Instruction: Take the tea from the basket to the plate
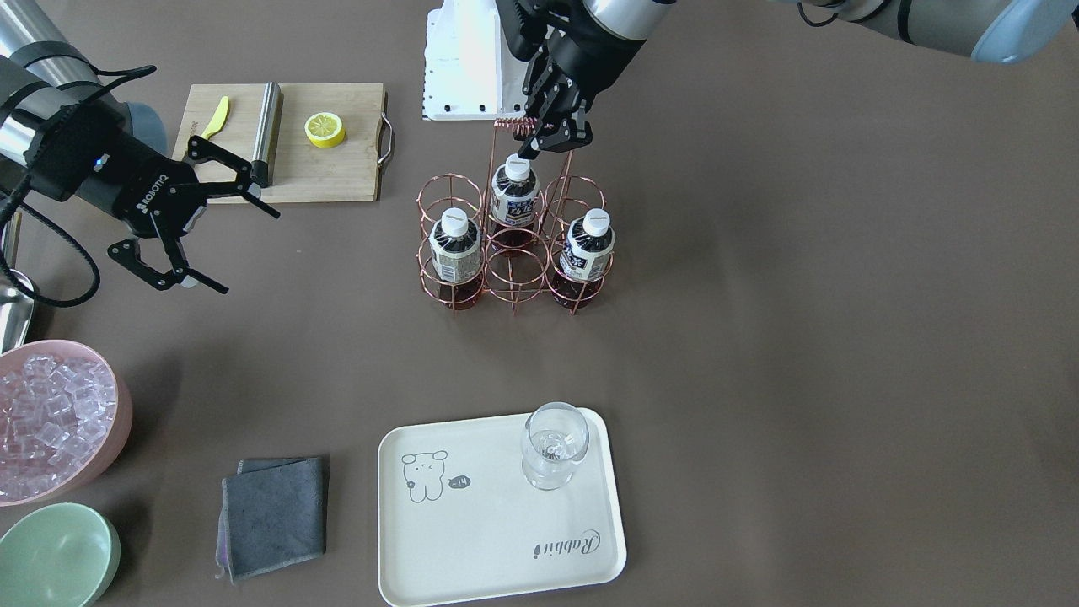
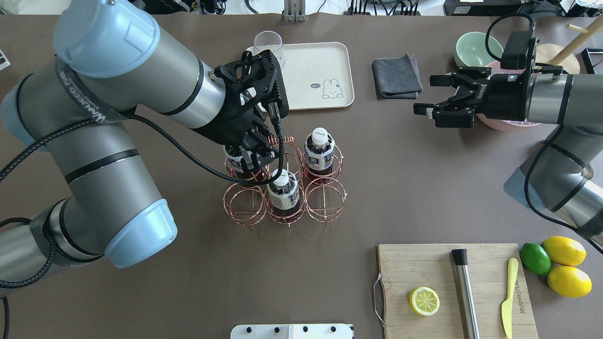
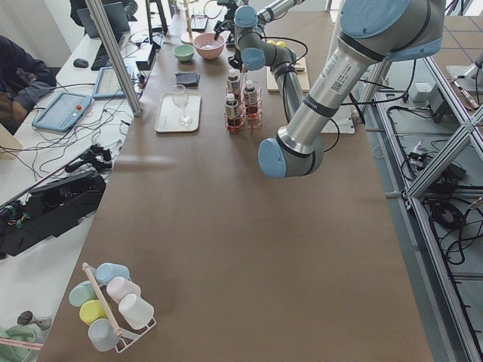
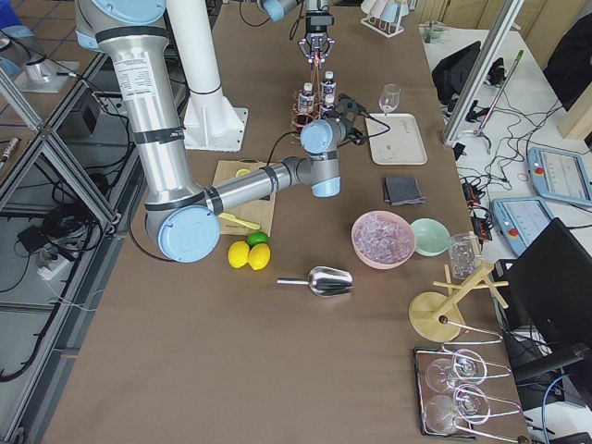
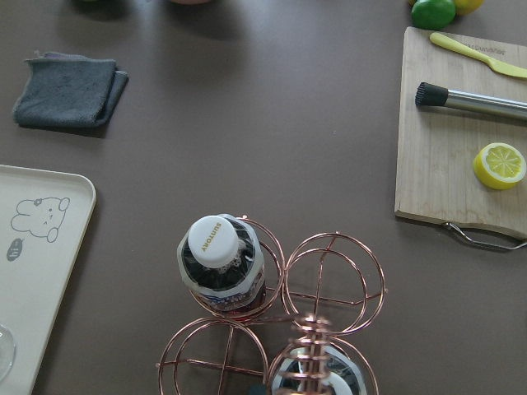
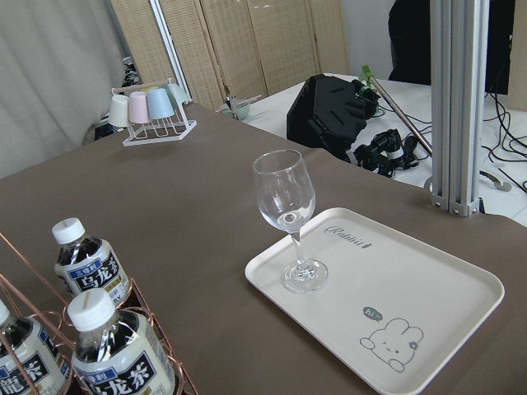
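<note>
The copper wire basket [image 1: 516, 274] [image 2: 325, 203] [image 5: 333, 284] stands mid-table and holds three tea bottles [image 1: 514, 192] [image 1: 455, 246] [image 1: 587, 246]. My left gripper [image 1: 552, 142] [image 2: 256, 157] grips the basket's coiled handle [image 1: 516, 126], close over the bottle caps. I cannot tell which bottle it is over. The left wrist view shows one capped bottle [image 5: 221, 263] and another under the coil. The cream plate [image 1: 497, 539] [image 2: 311, 70] [image 6: 428, 288] carries a wine glass [image 1: 552, 447] [image 6: 288, 222]. My right gripper [image 1: 244, 249] [image 2: 426, 96] is open, far from the basket.
A cutting board [image 1: 337, 173] [image 2: 424, 268] holds a lemon half [image 1: 324, 129], a yellow knife and a steel bar. A grey cloth [image 1: 274, 514], a pink bowl of ice [image 1: 55, 417] and a green bowl [image 1: 55, 552] sit near the plate. Lemons and a lime [image 2: 534, 258] lie beside the board.
</note>
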